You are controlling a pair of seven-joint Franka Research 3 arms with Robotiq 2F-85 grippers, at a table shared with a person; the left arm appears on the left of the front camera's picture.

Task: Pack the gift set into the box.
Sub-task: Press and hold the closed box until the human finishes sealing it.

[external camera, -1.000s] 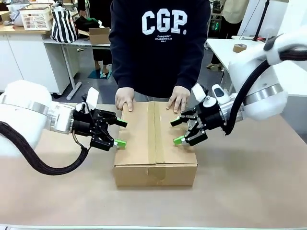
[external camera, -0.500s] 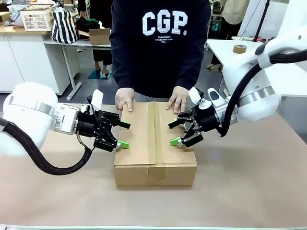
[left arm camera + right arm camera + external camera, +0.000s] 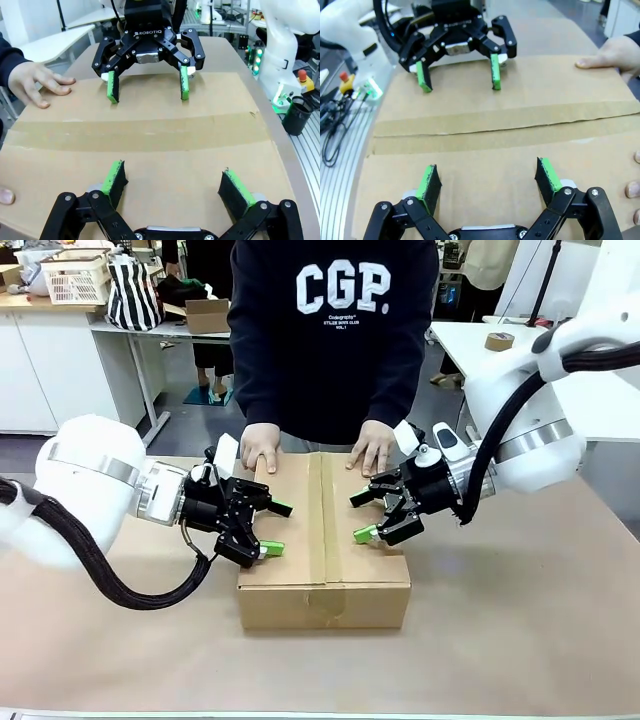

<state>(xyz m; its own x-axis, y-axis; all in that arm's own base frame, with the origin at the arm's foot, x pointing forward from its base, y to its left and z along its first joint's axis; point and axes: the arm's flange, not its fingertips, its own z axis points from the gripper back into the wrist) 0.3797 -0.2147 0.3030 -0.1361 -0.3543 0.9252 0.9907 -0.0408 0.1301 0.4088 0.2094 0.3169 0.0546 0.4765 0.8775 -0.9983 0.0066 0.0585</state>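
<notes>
The brown cardboard box (image 3: 324,540) lies closed in the table's middle, a tape strip (image 3: 317,515) running along its top seam. My left gripper (image 3: 274,529) hovers open over the box's left flap, fingers spread. My right gripper (image 3: 362,516) hovers open over the right flap. In the left wrist view my own left gripper (image 3: 172,187) is just above the cardboard (image 3: 150,165), facing the other gripper (image 3: 148,87). The right wrist view shows my right gripper (image 3: 487,182) the same way above the box (image 3: 490,150). The person's hands (image 3: 262,448) (image 3: 373,446) rest on the box's far edge. No gift set shows.
The person stands close at the far side of the brown-covered table (image 3: 520,610). A roll of tape (image 3: 499,340) sits on a white table behind. Shelves, a basket (image 3: 75,278) and a striped bag (image 3: 133,292) stand at the back left.
My left gripper has moved right, from beside the box's left edge to over its left flap. My right gripper shifted slightly left, then held. The person's hands stay put.
</notes>
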